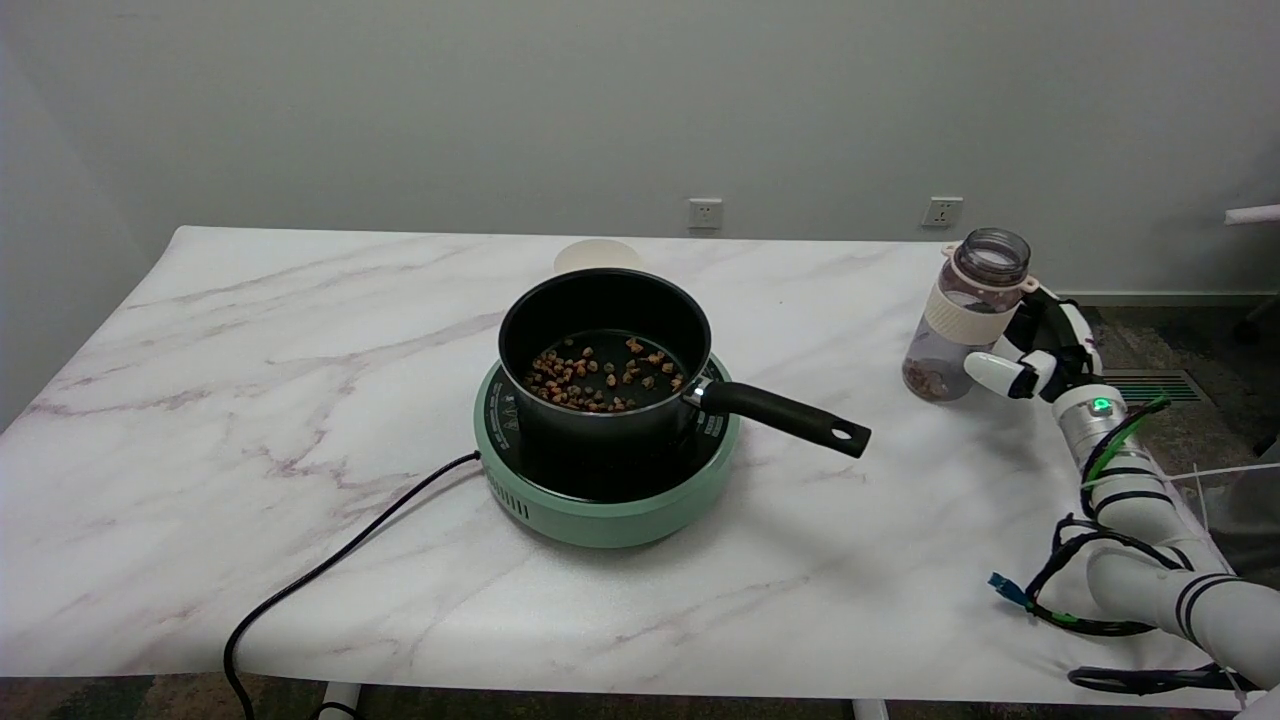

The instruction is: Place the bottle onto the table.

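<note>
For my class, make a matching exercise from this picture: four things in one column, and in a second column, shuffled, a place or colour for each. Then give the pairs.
Things:
1. pot
2. bottle
3. cooker
4. cable

Descriptions:
A. mint green
B. black, runs off the table's near edge
C. holds brown pieces, stands on the cooker
D. by the table's right edge, right hand around it

Pairs: 1-C, 2-D, 3-A, 4-B

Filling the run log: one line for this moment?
right hand: holds bottle | bottle: upright, near table right edge | pot: on cooker
</note>
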